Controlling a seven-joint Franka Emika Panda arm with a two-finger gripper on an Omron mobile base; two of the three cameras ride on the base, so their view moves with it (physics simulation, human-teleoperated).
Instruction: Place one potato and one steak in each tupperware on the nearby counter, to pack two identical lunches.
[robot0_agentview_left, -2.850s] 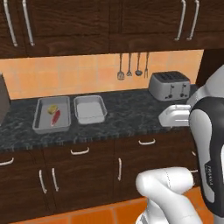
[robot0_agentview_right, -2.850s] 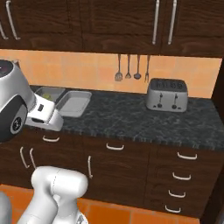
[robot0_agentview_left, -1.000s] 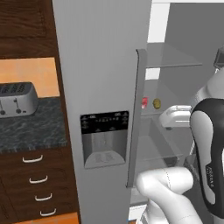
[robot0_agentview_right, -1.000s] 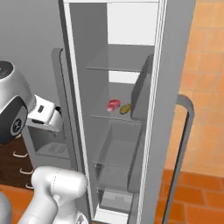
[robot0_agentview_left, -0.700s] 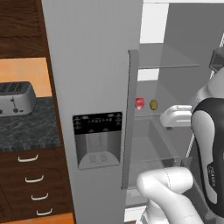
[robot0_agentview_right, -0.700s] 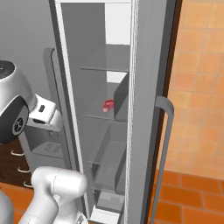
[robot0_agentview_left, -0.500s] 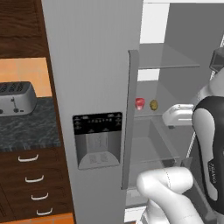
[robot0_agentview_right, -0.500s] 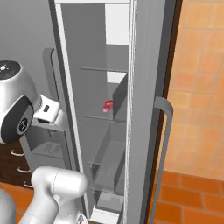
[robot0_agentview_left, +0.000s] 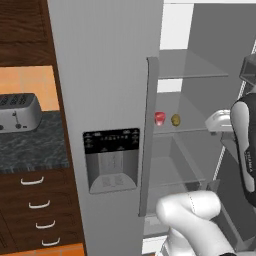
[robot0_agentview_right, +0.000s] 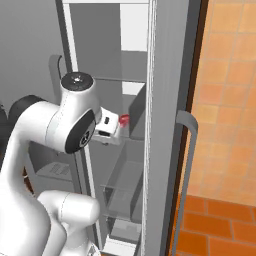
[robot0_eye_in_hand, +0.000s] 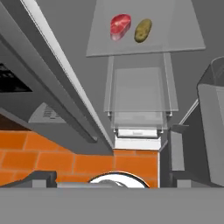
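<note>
Kitchen scene, base parked in front of a tall grey fridge (robot0_agentview_left: 110, 90) whose right compartment stands open. Left door is shut, with a dark dispenser panel (robot0_agentview_left: 111, 159) set into it and a long vertical handle (robot0_agentview_left: 149, 135) along its right edge.

Left of the fridge: dark speckled tabletop (robot0_agentview_left: 30, 150) over brown drawers with curved silver pulls, and a silver toaster (robot0_agentview_left: 19, 112) standing on it against the orange wall.

Inside the open compartment, glass shelves are stacked one above another. On the middle shelf (robot0_agentview_left: 192, 117) the steak (robot0_agentview_left: 159, 118) lies near the front left, and one potato (robot0_agentview_left: 175, 119) sits just to its right. The two are close together; contact not resolvable. Hand view confirms the pair side by side on the clear shelf: steak (robot0_eye_in_hand: 120, 25), potato (robot0_eye_in_hand: 142, 29), with a clear drawer (robot0_eye_in_hand: 138, 94) on the level under them.

Right base view: red edge of the steak (robot0_agentview_right: 123, 119) peeks out beyond the arm's wrist. The open right-hand door (robot0_agentview_right: 167, 125) is seen edge-on with its curved handle (robot0_agentview_right: 182, 165), orange tiled floor (robot0_agentview_right: 220, 220) beyond.

Arm is raised in front of the open compartment, wrist roughly level with the middle shelf and short of the food. Jaws spread wide, nothing between them; fingertips themselves not resolved in these views.
</note>
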